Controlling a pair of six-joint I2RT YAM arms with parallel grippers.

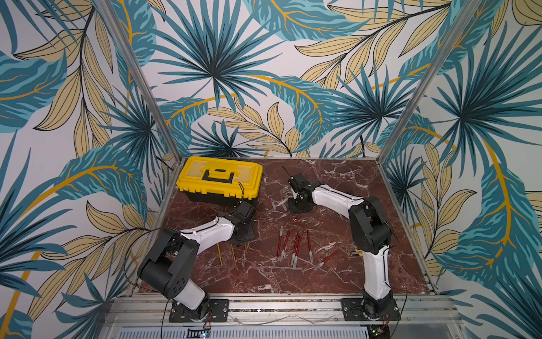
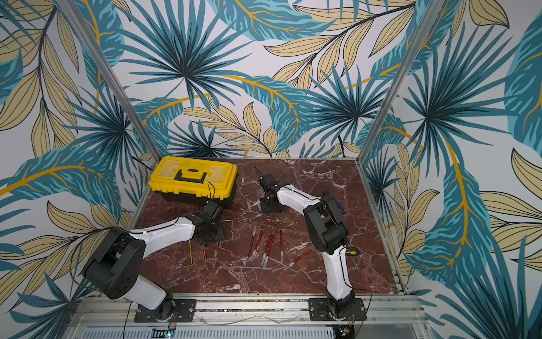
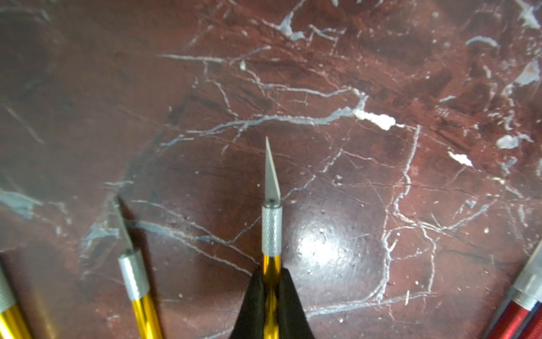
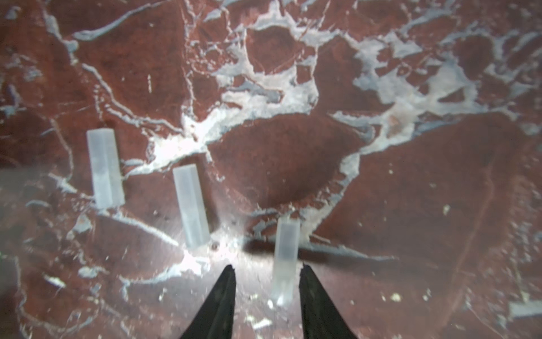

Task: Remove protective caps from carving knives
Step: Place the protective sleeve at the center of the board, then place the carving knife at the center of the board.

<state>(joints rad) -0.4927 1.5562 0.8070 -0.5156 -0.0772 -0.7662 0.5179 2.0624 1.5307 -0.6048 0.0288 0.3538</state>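
Between the spread fingers of the right pincer, a loose protective cap lies nearer one finger; the left pincer pinches an uncapped yellow carving knife.

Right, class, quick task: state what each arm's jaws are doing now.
Left gripper: jaws shut on a yellow-handled carving knife.
Right gripper: jaws open, with a loose protective cap lying between them.

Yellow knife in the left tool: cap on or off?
Off. In the left wrist view the knife shows a bare blade beyond its collar, its handle clamped in the left tool.
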